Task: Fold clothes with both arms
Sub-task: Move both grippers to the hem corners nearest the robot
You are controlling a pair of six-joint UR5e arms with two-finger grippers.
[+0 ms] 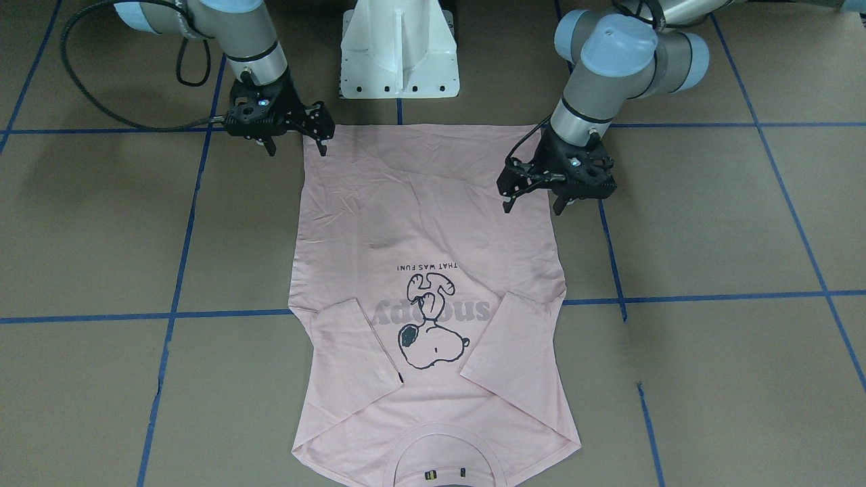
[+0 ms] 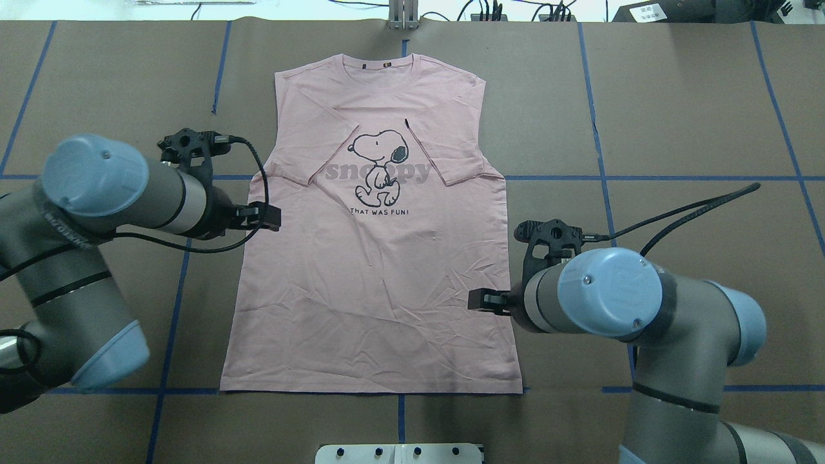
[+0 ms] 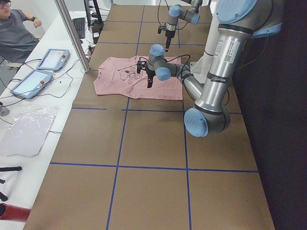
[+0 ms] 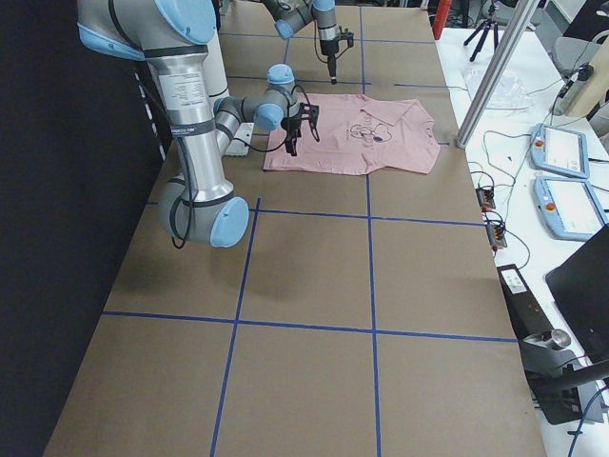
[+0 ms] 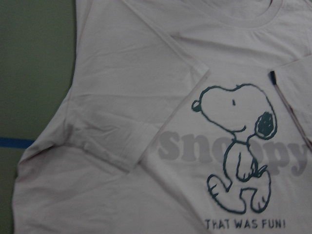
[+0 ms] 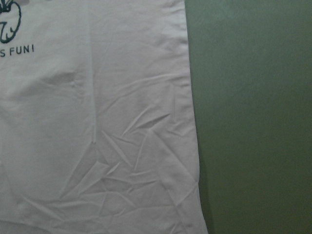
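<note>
Well, the left end effector (image 1: 532,207) and right end effector (image 1: 298,150) hung open and empty, so I wanted level, matched grips on the Snoopy T-shirt (image 1: 419,223).

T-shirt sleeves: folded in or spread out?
Folded in. Both sleeves lie across the chest of the T-shirt, cuffs overlapping the grey lettering; the body is spread flat, print up.

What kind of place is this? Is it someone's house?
Not a house; it looks like a robot lab. A left arm and a right arm stand over a pink T-shirt on a table marked with blue tape lines, and control tablets lie on a bench beside it.
</note>
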